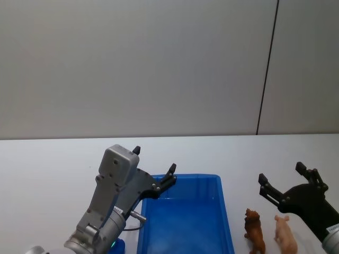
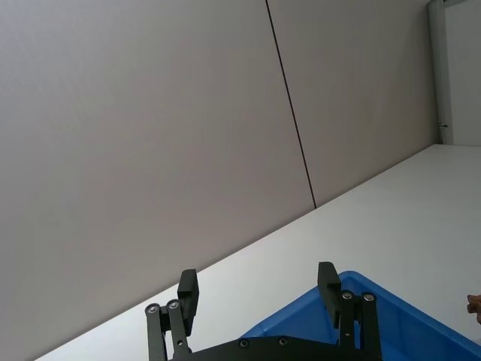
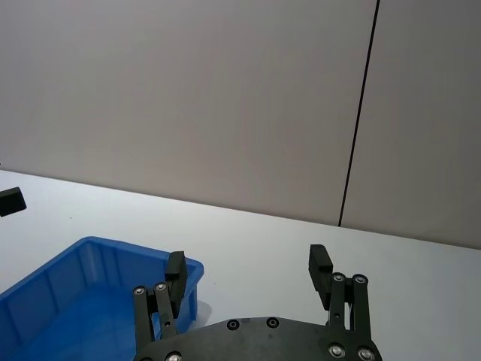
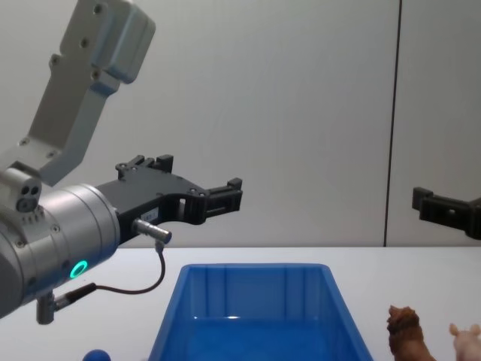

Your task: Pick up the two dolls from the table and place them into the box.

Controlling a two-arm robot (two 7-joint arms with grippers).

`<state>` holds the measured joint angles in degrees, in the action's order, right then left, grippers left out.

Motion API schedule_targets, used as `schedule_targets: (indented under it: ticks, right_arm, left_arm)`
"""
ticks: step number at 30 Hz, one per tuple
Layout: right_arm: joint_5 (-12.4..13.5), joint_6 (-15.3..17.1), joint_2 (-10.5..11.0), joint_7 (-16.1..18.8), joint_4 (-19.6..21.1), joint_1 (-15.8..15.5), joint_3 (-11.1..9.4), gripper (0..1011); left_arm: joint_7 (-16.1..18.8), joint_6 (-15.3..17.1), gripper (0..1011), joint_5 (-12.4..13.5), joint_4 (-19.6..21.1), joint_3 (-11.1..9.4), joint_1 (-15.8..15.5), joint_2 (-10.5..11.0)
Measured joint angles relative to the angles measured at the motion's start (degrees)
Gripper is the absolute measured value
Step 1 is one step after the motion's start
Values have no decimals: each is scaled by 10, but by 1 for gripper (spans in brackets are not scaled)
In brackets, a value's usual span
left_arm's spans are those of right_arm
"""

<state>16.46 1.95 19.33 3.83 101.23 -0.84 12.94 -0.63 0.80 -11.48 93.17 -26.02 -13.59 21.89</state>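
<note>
1. Grey wall, white table [image 1: 53,159]; box [image 1: 196,176] centred, ball [image 4: 95,355] at its left.
2. Right of box stand brown doll [image 1: 255,230], pink doll [image 1: 286,235], heads toward wall.
3. Raised, wide, empty: left end effector [image 1: 154,160], right end effector [image 1: 281,172].

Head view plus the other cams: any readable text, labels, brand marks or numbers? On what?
None readable.
The blue box, the brown doll, the pink doll and the table bear no text.
A small pale patch on the left arm: too small to read.
</note>
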Motion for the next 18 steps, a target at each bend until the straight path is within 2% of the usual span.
schedule_targets:
  ticks: [10,18]
  right_arm:
    - [-6,10,1,-14,8,-7,-1,1001]
    - [-18,45,5,-49,24,-23,-2,1001]
  left_arm:
    - [0,0,1001,0,0,0,0,0]
    - [0,0,1001,0,0,0,0,0]
